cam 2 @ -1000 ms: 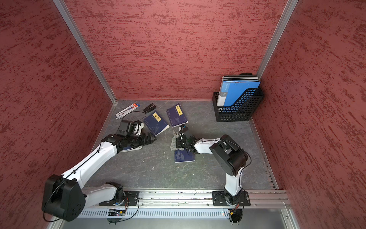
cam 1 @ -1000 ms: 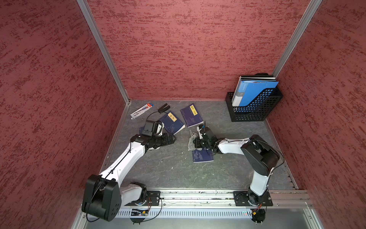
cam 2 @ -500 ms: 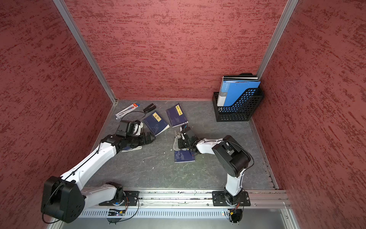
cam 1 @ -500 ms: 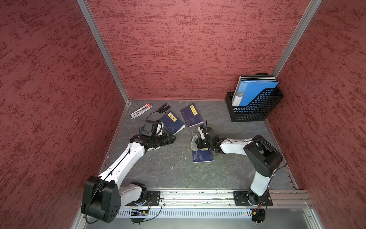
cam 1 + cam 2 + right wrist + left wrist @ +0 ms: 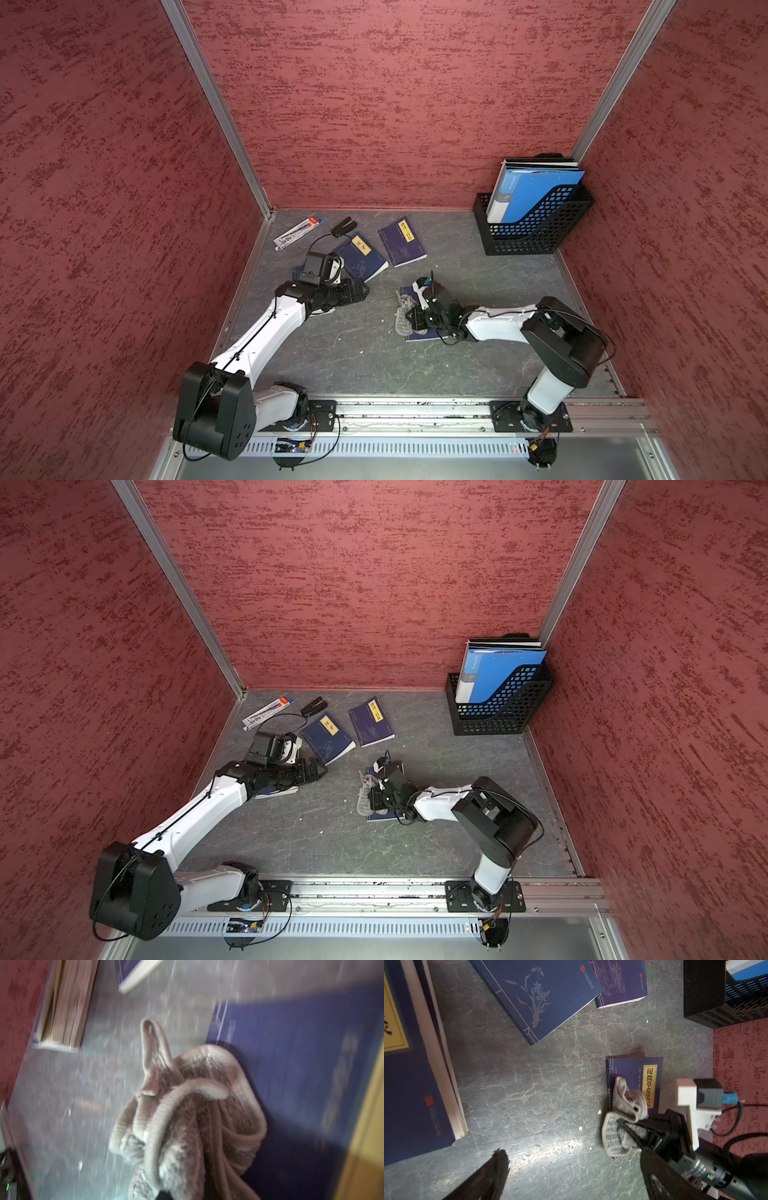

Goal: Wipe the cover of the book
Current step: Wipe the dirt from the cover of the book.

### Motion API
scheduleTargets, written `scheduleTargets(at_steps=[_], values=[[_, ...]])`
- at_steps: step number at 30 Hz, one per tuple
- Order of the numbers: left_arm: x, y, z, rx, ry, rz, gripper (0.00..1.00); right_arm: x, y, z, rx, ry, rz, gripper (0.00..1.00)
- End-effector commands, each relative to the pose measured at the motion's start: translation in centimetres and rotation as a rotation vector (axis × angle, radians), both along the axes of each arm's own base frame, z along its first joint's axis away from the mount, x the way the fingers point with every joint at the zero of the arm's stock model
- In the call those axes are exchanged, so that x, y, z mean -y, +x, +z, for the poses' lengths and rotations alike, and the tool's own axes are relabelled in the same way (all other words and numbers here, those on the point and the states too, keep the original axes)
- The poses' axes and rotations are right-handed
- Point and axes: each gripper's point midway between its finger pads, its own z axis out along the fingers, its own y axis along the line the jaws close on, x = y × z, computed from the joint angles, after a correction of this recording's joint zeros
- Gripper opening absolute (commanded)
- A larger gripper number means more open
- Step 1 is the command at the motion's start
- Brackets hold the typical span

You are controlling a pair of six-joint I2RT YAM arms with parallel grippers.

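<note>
A small dark blue book (image 5: pixel 420 335) (image 5: pixel 380 816) with a yellow title strip lies flat near the middle of the floor. Its cover shows in the left wrist view (image 5: pixel 633 1072) and, blurred, in the right wrist view (image 5: pixel 291 1064). My right gripper (image 5: pixel 415 318) (image 5: pixel 374 800) is shut on a crumpled grey cloth (image 5: pixel 402 316) (image 5: pixel 363 801) (image 5: pixel 623 1109) (image 5: pixel 197 1105). The cloth rests on the book's left edge and spills onto the floor. My left gripper (image 5: pixel 361 291) (image 5: pixel 320 771) (image 5: pixel 572 1152) is open and empty, well above the floor to the left.
Two more blue books (image 5: pixel 362 258) (image 5: pixel 401 243) lie behind, and another book (image 5: pixel 415 1084) sits under the left arm. A pen pack (image 5: pixel 297 232) and a black clip (image 5: pixel 343 226) are at the back left. A black file rack (image 5: pixel 532 224) stands in the back right corner.
The right gripper has dragged the cloth a little toward the near end of the book. The left arm has hardly moved.
</note>
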Motion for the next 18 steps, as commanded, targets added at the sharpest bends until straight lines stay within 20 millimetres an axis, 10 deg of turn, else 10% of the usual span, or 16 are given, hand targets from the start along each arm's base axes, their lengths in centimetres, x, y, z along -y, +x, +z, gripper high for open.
scheduleTargets(at_steps=[1, 9, 18], values=[[-0.4, 0.1, 0.2, 0.021, -0.001, 0.018, 1.0, 5.7, -0.6, -7.1, -0.178, -0.253, -0.045, 0.07], [-0.4, -0.3, 0.3, 0.024, -0.006, 0.027, 1.0, 3.9, 3.5, -6.3, -0.135, -0.25, 0.009, 0.07], [-0.3, 0.1, 0.1, 0.023, -0.003, 0.021, 1.0, 4.9, -3.2, -5.4, -0.169, -0.223, 0.042, 0.07]])
